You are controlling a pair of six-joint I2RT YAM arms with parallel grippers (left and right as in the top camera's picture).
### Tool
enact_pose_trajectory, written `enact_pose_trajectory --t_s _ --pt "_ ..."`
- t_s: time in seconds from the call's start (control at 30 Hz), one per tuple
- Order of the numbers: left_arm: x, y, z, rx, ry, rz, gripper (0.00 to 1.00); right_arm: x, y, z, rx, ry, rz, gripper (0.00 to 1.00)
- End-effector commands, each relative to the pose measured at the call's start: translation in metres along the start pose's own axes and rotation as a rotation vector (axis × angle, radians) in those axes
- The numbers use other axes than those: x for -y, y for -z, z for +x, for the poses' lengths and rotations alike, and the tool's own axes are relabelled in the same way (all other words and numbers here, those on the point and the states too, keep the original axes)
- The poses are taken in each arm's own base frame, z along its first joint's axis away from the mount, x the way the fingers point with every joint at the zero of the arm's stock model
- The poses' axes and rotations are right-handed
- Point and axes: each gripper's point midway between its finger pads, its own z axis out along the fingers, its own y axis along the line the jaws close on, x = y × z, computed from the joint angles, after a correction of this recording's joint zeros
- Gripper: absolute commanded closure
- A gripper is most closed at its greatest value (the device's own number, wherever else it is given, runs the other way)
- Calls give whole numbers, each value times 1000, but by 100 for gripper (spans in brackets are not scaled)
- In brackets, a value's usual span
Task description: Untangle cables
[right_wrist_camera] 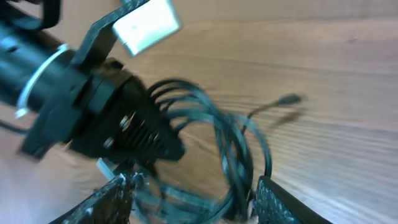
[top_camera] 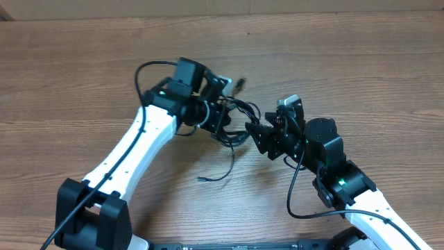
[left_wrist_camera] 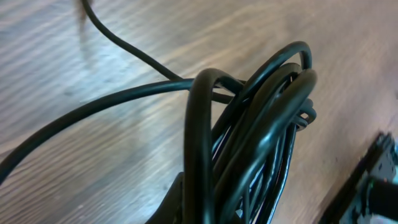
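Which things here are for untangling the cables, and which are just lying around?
For the job:
cables
left gripper, jaws shut on the cables
right gripper, jaws open around some strands

Just there:
wooden table

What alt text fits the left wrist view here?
Close-up of a bundle of looped black cables rising from the bottom edge, against a wooden table. One trails off singly to the left edge, another to the top left.
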Motion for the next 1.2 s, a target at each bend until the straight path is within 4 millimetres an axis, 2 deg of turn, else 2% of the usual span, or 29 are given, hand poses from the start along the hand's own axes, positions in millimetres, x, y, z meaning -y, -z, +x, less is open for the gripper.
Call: enact_pose_trajectory --t_s 0.0,0.13,0.27,0.43,0.5,0.6,0.67,0.73,0.87,1.13,1.17 --pt "17 -6 2 -16 -84 24 96 18 3 -13 45 76 121 38" --pt "24 -9 4 -23 -81 41 96 18 2 -5 9 121 127 39" --pt "35 -8 4 -25 -76 108 96 20 1 13 -57 130 171 41" --pt "35 -8 4 -26 -39 107 96 6 -3 27 -98 164 166 41" --pt "38 -7 4 -28 -24 122 96 7 -4 29 -101 178 192 41" --pt "48 -6 5 -30 -37 182 96 21 -8 36 -122 194 283 44" --pt "48 -6 6 -34 -41 183 96 34 -10 42 -143 204 356 46" --pt "48 -6 7 -37 -38 183 96 38 -11 43 -147 207 378 46" --pt "42 -7 7 -37 -37 149 96 36 -9 37 -133 205 377 46" --pt "38 -7 7 -37 -37 124 96 22 11 1 -109 195 367 46" --pt "38 -7 7 -37 -37 124 96 18 13 -2 -103 193 350 40"
